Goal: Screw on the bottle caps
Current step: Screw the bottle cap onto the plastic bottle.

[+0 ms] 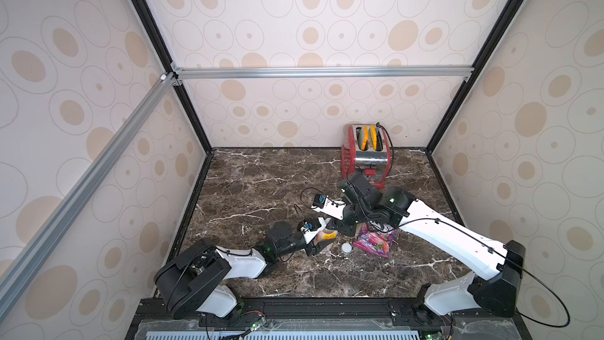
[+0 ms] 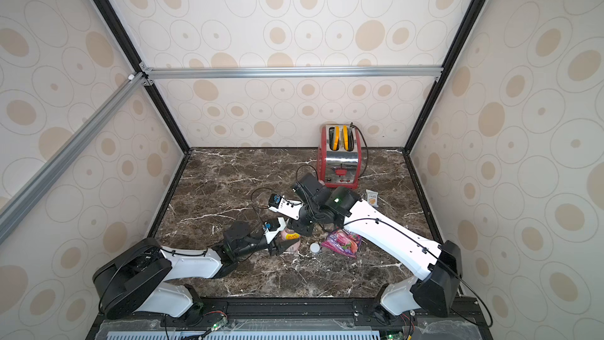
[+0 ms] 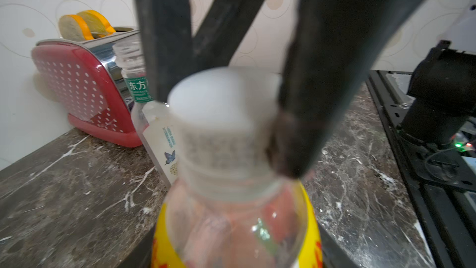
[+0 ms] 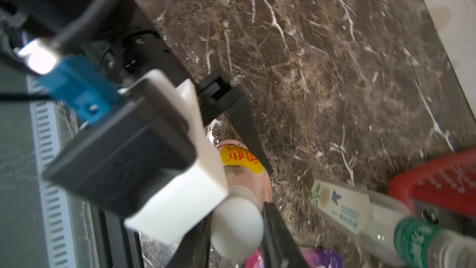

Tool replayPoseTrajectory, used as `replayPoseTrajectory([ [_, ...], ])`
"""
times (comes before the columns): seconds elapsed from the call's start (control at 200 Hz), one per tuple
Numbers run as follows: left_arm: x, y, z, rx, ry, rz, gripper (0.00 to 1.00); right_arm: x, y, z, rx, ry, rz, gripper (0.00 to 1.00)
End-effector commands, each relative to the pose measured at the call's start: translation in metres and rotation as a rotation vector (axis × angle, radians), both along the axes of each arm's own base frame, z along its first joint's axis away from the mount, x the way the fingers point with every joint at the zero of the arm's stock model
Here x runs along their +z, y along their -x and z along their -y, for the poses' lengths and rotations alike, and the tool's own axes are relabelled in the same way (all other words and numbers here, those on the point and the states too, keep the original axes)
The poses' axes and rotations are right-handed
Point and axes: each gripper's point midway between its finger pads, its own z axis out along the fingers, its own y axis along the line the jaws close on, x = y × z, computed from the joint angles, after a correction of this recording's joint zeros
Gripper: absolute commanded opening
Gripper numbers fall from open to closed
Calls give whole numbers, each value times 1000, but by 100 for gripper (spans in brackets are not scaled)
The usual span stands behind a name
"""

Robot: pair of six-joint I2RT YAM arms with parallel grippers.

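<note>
2 caps: one cap [image 3: 219, 99] atop the pink bottle [image 3: 231, 228] neck, pinched betw. my right tool [image 4: 235, 233] tips; 2nd cap [image 1: 347, 248] loose on tabletop [image 1: 261, 184] just beside. 2 bottles: pink one gripped at body by my left tool [image 1: 323, 244]; clear bottle [image 3: 157, 137] uncapped, near toaster [image 1: 367, 155]. Cap seating blurred, can't tell.

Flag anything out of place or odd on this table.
No spill or damage shows. A loose cap lies on the table beside the purple bag, while the clear bottle by the toaster has a bare neck. The other cap sits on the pink bottle.
</note>
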Motion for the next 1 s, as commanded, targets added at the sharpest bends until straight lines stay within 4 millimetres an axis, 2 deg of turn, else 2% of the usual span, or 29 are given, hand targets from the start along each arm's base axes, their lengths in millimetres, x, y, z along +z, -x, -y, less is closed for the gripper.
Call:
replayPoseTrajectory([
  [0.0, 34, -8, -3, 106, 61, 121, 66, -6, -30, 26, -428, -2, -23, 0],
  [0.115, 45, -2, -7, 93, 100, 169, 81, 9, -22, 19, -377, -71, -41, 0],
  [0.16, 49, 3, -9, 78, 97, 207, 92, 18, -20, 18, -346, -88, -24, 0],
  [0.235, 52, 9, -12, 60, 58, 271, 99, 33, -16, 18, -281, -112, -15, 0],
  [0.341, 52, 13, -15, 38, -34, 337, 99, 53, -9, 21, -221, -155, -58, 0],
  [0.431, 58, 17, -14, 7, -47, 377, 99, 70, -4, 21, -182, -244, -122, 0],
  [0.586, 60, 15, -5, -37, -62, 391, 99, 93, 10, 14, -71, -355, -163, 0],
  [0.721, 69, 8, -7, -30, -17, 377, 97, 102, 21, 14, 10, -380, -164, 0],
  [0.846, 79, 0, -14, -5, 42, 354, 91, 105, 20, 20, 36, -406, -146, 0],
  [0.997, 86, 10, -11, -58, 57, 344, 74, 101, 15, 21, 25, -426, -155, 0],
])
